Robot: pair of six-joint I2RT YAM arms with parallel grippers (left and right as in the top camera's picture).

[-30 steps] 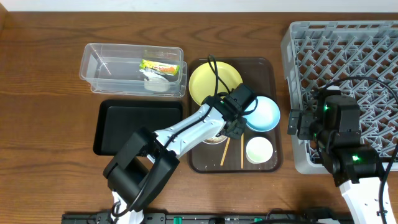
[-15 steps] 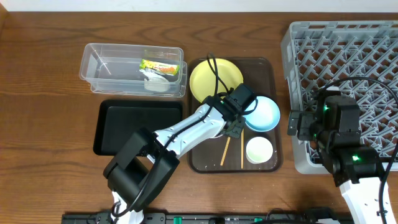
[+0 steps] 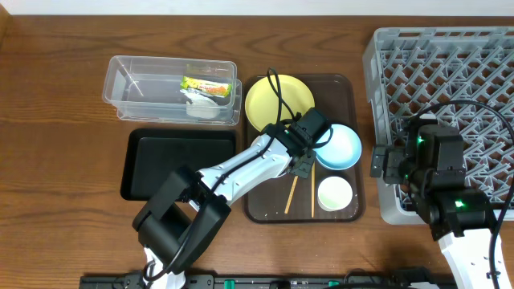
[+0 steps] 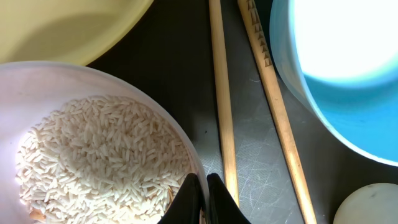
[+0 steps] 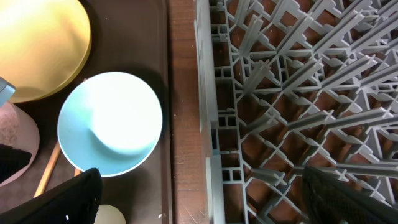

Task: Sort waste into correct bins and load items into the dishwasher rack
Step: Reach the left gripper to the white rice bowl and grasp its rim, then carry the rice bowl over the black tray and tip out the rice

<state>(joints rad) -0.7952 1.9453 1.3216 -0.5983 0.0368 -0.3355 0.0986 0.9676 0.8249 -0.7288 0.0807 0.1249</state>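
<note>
My left gripper (image 3: 299,167) is shut on the rim of the white bowl (image 4: 93,81), which holds loose white rice (image 4: 93,155); its fingers (image 4: 202,194) pinch the rim. The two chopsticks (image 4: 222,112) lie beside it, between the yellow plate (image 3: 269,104), light-blue bowl (image 3: 341,148) and small white cup (image 3: 335,193). The green wrapper (image 3: 207,84) and the clear wrapper (image 3: 201,103) lie in the clear tub (image 3: 120,72). The black tray (image 3: 177,164) holds nothing. My right gripper (image 5: 214,196) is open and empty, straddling the left wall of the grey dishwasher rack (image 3: 450,56).
The dishes sit on a dark-brown serving tray (image 3: 341,88) between the bins and the rack. A strip of wooden table (image 5: 183,93) separates the tray from the rack wall. The left arm lies across the middle of the tray's left edge.
</note>
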